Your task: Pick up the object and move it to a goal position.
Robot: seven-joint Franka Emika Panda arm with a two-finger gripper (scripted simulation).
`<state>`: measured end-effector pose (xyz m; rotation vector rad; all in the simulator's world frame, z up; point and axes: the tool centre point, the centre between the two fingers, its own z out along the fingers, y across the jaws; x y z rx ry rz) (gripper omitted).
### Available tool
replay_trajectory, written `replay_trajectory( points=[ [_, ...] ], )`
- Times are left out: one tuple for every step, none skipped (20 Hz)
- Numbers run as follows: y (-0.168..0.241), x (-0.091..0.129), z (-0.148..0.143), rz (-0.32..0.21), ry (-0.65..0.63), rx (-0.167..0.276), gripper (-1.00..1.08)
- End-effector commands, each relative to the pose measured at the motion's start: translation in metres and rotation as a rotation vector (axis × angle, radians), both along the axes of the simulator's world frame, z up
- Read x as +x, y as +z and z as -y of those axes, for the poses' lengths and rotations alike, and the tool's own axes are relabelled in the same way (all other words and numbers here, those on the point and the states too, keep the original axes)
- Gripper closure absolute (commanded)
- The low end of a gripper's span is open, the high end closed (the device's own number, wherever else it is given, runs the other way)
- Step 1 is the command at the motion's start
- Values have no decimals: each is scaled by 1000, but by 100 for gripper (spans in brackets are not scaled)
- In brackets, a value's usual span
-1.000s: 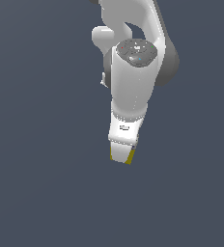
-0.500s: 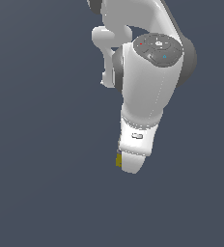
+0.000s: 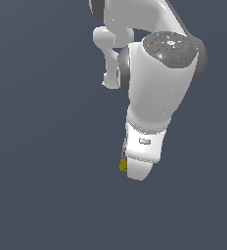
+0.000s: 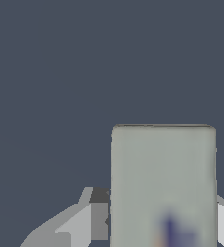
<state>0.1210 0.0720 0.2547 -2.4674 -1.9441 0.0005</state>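
From my station the white Panda arm's gripper (image 3: pixel 131 172) has swung toward the exterior view's right and closer to the camera than a second ago; its broad white wrist housing now hides almost all of what it carries. Only a sliver of the small rectangular carton, yellow below and grey-white on top (image 3: pixel 123 165), peeks out at the hand's edge, where earlier its yellow base showed only in slivers beside the fingers. In the wrist view the carton (image 4: pixel 163 185) fills the lower right of the frame between two pale fingers (image 4: pixel 80 226), a smudge of blue label low on its face, so I read the hand as clamped on it, though the contact itself is blurred. Carton looks airborne, riding with the hand; I judge the carry to goal under way, no goal marker visible
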Motion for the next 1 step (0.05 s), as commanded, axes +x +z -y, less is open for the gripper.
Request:
replay_trajectory(
  points=[
    [1,1,0,0,0,0,108]
  ],
)
